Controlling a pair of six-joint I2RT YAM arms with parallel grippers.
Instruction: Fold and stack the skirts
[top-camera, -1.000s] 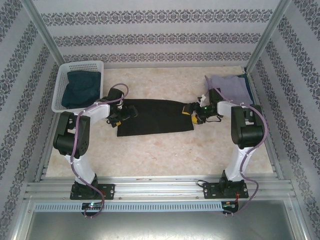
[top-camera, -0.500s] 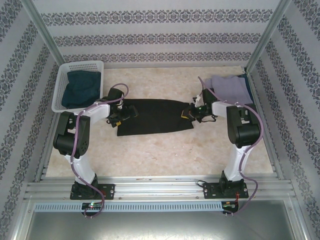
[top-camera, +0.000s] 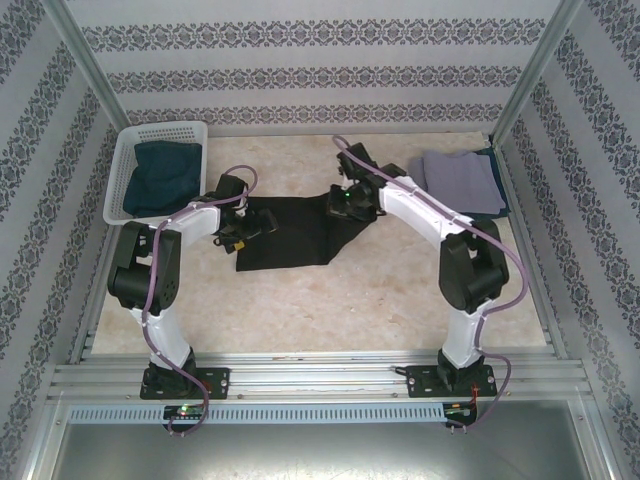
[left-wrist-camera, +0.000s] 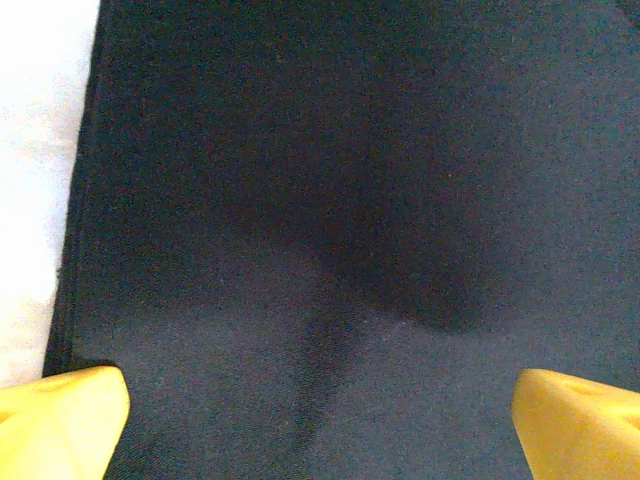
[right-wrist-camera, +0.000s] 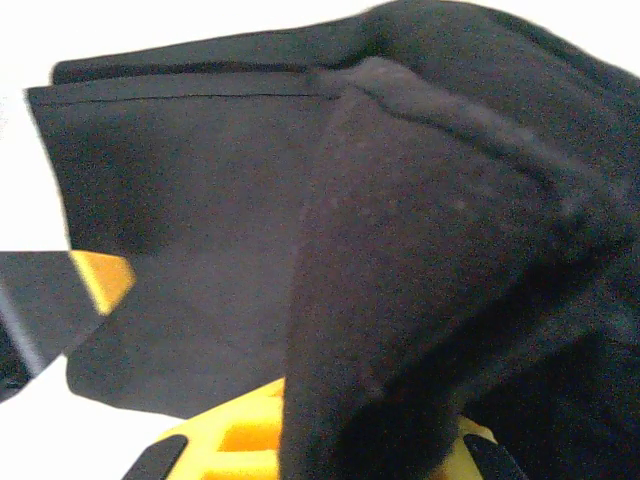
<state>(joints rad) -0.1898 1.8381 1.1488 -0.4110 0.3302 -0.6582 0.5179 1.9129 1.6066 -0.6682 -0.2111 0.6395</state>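
One black skirt (right-wrist-camera: 420, 250) between right fingers (right-wrist-camera: 200, 445)

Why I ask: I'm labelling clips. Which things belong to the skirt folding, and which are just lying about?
Job: black skirt, held by right gripper; lavender-grey skirt; dark blue skirt; open left gripper.
Lying about: white basket.
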